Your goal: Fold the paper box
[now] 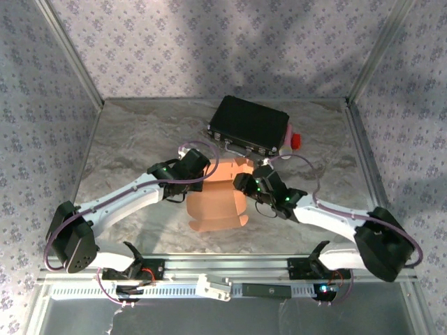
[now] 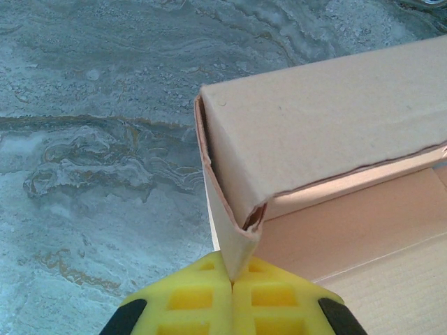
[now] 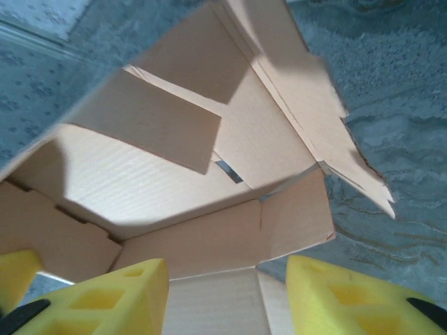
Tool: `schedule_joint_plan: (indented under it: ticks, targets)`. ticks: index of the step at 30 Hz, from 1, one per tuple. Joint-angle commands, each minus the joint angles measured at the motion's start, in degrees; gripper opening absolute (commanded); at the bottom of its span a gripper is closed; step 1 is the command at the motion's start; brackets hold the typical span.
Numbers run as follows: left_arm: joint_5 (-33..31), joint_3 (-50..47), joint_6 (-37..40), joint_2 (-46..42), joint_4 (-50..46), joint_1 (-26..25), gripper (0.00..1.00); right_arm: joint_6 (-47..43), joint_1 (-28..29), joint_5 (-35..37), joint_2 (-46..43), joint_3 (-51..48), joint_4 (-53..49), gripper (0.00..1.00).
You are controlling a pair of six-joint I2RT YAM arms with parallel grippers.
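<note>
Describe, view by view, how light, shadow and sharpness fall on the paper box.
Top external: the far edge of the paper box shows plain orange, and broad soft shadows cross the patterned back wall. Left wrist: even light, crisp cardboard edges. Right wrist: hard-edged shadows cut across the box's interior beside brightly lit panels.

A black hard case with metal latches lies slantwise on the far part of the grey marbled worktop. A small red object, too small to identify, sits right at the case's right end. Behind the case stands a wall with a pale floral pattern.
</note>
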Motion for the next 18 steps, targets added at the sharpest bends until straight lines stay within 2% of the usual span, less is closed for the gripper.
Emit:
schedule_joint_plan:
  ticks: [1, 5, 18]
  targets:
    - [0.33, 1.54, 0.13, -1.36, 0.08, 0.16, 0.0, -0.65, 0.07, 2.55, -0.78, -1.53, -1.14, 0.53]
    - [0.63, 1.88, 0.29, -1.29, 0.11, 0.2, 0.0, 0.83, -0.71, -0.23, 2.74, -3.04, 5.12, 0.55]
    - [1.08, 2.09, 0.64, -1.74, -0.23, 0.17, 0.0, 1.18, -2.1, -1.52, 10.33, 1.71, 6.99, 0.54]
